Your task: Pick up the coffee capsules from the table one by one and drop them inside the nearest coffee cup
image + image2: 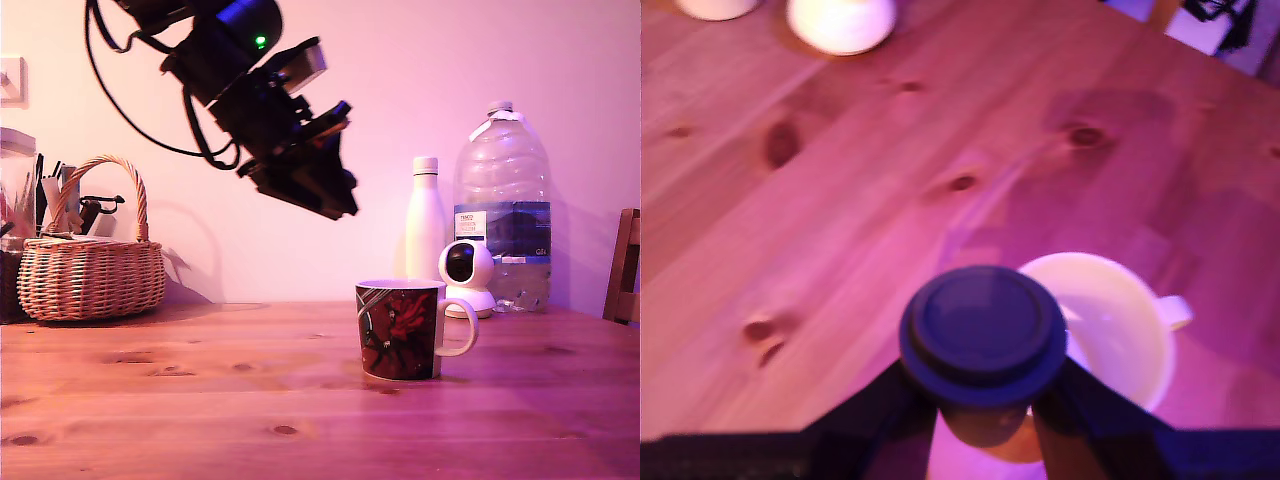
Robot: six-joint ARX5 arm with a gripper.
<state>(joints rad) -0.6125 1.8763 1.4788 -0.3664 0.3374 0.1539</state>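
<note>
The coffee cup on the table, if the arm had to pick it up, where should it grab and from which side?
Probably by the rim of the coffee cup, coming down from above. It stands upright on the table with its mouth open, so one jaw could go inside the wall. Its loop handle faces the exterior view's right. The gripper would first have to release the capsule.

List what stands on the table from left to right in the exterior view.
Wicker basket → coffee cup → white bottle → small round camera → big water jug, all on the table.
</note>
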